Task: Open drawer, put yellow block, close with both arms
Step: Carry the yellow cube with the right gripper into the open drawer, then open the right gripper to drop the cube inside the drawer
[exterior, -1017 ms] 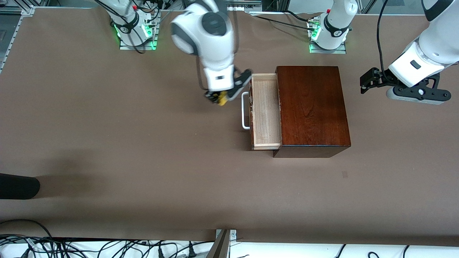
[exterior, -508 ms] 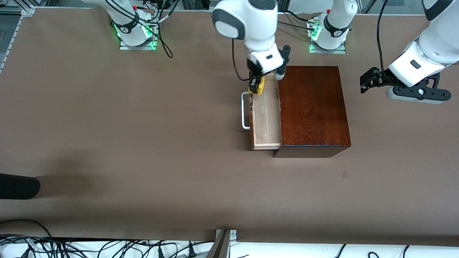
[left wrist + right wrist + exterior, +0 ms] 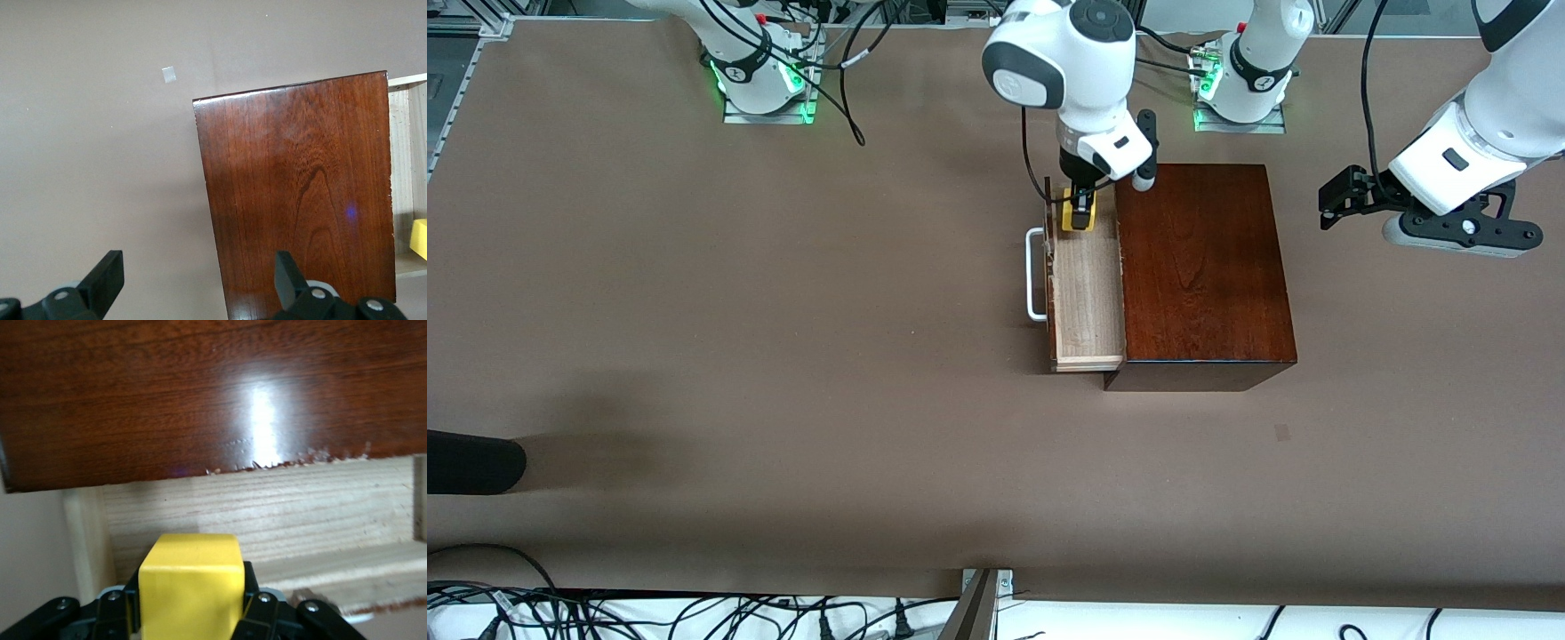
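The drawer (image 3: 1087, 302) stands pulled out of the dark mahogany box (image 3: 1200, 267), its white handle (image 3: 1034, 276) toward the right arm's end of the table. My right gripper (image 3: 1080, 218) is shut on the yellow block (image 3: 1080, 216) and holds it over the pale tray, at the tray's end farthest from the front camera. In the right wrist view the yellow block (image 3: 191, 583) sits between the black fingers (image 3: 252, 593), above the tray's floor (image 3: 280, 513). My left gripper (image 3: 1329, 206) waits open in the air beside the box (image 3: 300, 193), toward the left arm's end.
A dark rounded object (image 3: 471, 462) pokes in at the table's edge at the right arm's end. A small pale mark (image 3: 1281, 433) lies on the brown tabletop (image 3: 783, 356), nearer to the front camera than the box. Cables run along the near edge.
My right gripper has carried the yellow block from beside the drawer's handle to over the open tray. The left arm has not moved.
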You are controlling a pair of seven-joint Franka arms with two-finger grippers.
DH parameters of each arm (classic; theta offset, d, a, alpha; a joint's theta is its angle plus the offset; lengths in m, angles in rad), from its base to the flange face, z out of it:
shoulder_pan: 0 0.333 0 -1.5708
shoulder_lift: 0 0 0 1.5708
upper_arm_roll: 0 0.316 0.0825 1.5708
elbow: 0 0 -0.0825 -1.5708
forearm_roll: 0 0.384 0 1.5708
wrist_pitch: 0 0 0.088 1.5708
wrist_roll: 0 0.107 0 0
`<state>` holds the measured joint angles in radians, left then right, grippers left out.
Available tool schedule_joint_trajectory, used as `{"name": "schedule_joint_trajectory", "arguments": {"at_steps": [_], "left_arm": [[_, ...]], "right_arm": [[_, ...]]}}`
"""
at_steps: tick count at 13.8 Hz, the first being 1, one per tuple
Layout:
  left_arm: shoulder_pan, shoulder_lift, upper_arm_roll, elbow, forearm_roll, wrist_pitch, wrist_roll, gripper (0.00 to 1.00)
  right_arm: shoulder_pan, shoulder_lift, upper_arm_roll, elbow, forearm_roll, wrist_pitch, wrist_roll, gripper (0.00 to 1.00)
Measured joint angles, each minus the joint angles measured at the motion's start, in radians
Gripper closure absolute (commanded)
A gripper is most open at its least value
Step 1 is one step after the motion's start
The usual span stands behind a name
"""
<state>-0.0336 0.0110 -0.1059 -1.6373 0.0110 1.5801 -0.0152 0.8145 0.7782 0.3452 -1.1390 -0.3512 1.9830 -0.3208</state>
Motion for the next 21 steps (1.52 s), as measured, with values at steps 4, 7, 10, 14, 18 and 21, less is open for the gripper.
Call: {"name": "schedule_joint_trajectory", "arguments": {"at_steps": [4, 7, 10, 14, 18, 21], "left_arm": [[0.0, 0.0, 0.0, 0.0, 0.0, -0.002, 0.0, 0.0], [0.0, 0.0, 0.0, 0.0, 0.0, -0.003, 0.0, 0.0], [0.0, 0.0, 0.0, 0.0, 0.0, -0.003, 0.0, 0.0], [0.0, 0.0, 0.0, 0.001, 0.0, -0.003, 0.0, 0.0], [0.0, 0.0, 0.0, 0.001, 0.0, -0.003, 0.0, 0.0], [0.0, 0.0, 0.0, 0.001, 0.0, -0.004, 0.0, 0.0]], "right_arm": [[-0.002, 0.048, -0.007, 0.002, -0.002, 0.036, -0.056, 1.0], [-0.009, 0.065, -0.009, 0.003, -0.003, 0.046, -0.092, 1.0], [-0.013, 0.077, -0.017, 0.004, -0.004, 0.058, -0.127, 1.0], [-0.014, 0.086, -0.039, 0.007, -0.004, 0.098, -0.14, 0.0], [-0.014, 0.089, -0.05, 0.011, -0.005, 0.101, -0.141, 0.0], [-0.014, 0.07, -0.05, 0.041, -0.008, 0.08, -0.142, 0.0]]}}
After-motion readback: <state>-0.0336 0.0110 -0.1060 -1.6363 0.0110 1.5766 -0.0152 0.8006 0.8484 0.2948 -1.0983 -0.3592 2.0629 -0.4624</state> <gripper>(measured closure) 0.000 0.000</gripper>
